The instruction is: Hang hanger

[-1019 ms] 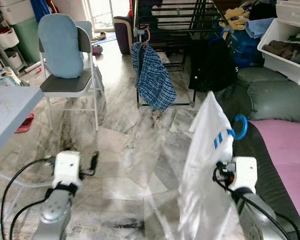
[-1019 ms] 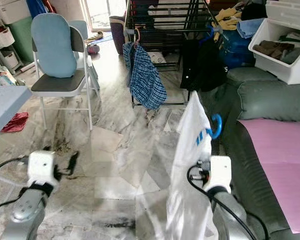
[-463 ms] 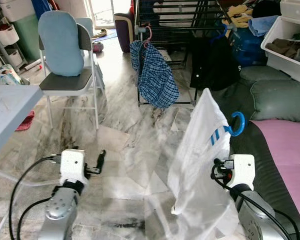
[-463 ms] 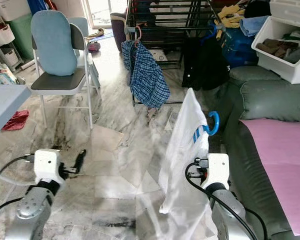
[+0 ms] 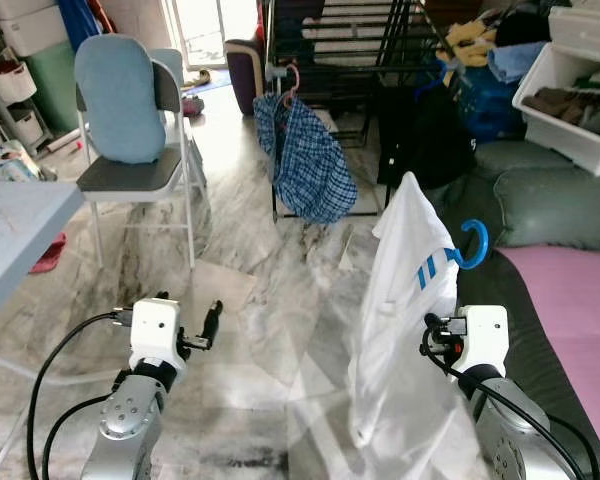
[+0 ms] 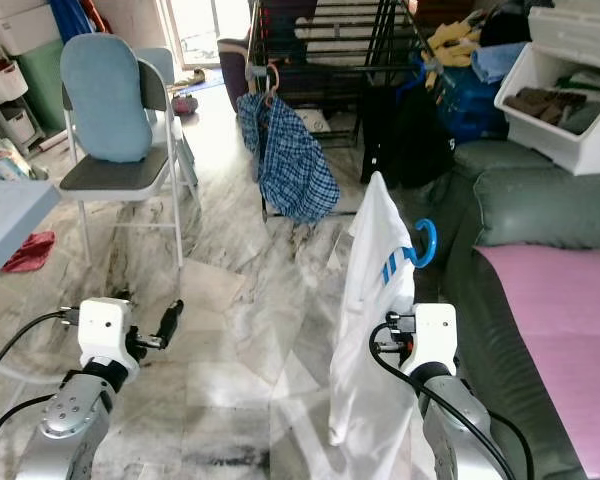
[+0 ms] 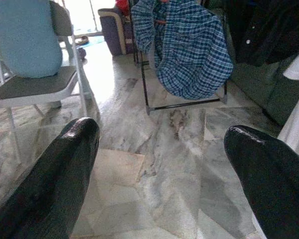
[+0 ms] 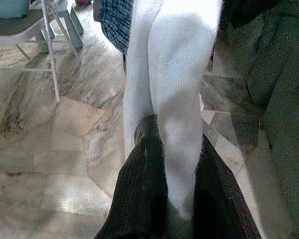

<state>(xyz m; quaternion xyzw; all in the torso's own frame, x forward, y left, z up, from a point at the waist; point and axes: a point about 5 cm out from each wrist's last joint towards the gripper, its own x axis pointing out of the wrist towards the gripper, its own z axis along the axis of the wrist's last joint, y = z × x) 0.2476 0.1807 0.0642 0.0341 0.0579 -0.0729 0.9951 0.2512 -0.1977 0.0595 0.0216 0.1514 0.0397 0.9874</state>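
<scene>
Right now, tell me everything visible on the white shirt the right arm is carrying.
The white shirt is thin, soft fabric with short blue stripes near its upper edge. It hangs on a hanger whose blue hook sticks out at the top toward the sofa. It droops in long folds, lower hem clear of the marble floor. The right gripper is shut on it, black fingers pinching a fold. It hangs in front of the sofa, short of the drying rack.

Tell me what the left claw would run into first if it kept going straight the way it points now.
Probably the plaid shirt. The left claw, open and holding nothing, aims forward, nearly level; beyond the floor hangs the plaid shirt on the drying rack. Depth is hard to judge.
</scene>
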